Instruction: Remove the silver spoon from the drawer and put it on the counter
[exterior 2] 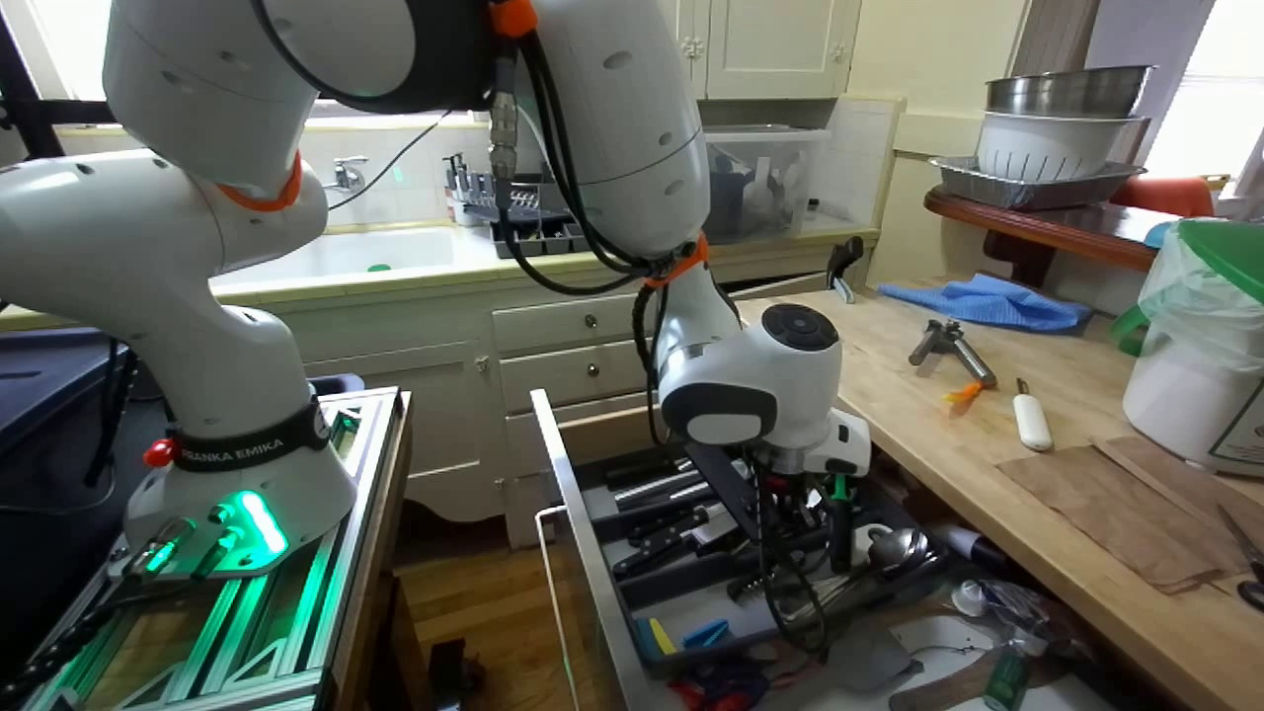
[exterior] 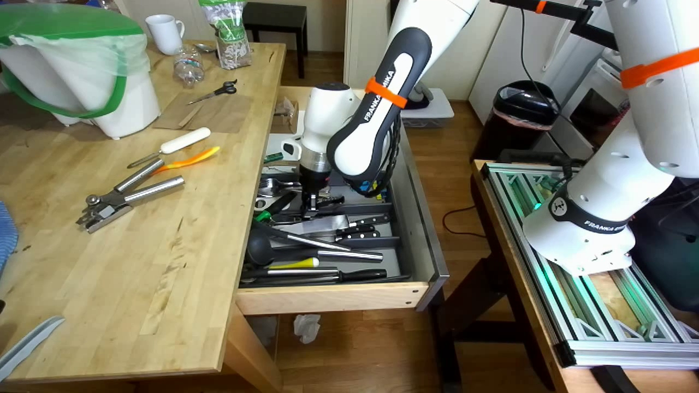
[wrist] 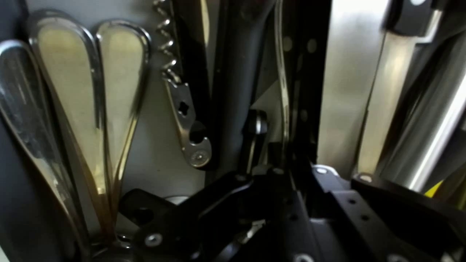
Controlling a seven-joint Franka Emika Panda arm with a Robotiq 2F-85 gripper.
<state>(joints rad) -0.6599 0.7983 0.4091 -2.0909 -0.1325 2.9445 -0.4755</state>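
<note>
The drawer (exterior: 333, 298) is pulled out and holds a dark grey divided cutlery tray (exterior 2: 681, 585). The light-wood counter (exterior: 109, 278) lies beside it, also in an exterior view (exterior 2: 889, 395). My gripper (exterior: 310, 207) points down into the tray among utensils. In the wrist view the fingertips (wrist: 296, 169) are close together over dark items; whether they hold anything is too dark to tell. A silver spoon bowl (exterior 2: 899, 549) shows in the drawer near the counter edge. Shiny flatware handles (wrist: 67, 69) lie left of the fingers, apart from them; their rounded ends are visible.
Knives (exterior: 327, 225) and a black ladle (exterior: 260, 248) lie in neighbouring compartments. A corkscrew (wrist: 187, 120) lies left of the fingers. The counter bears a metal press (exterior: 123, 196), a white-handled tool (exterior: 185, 140), scissors (exterior: 218, 91) and a green-lidded bucket (exterior: 134, 101).
</note>
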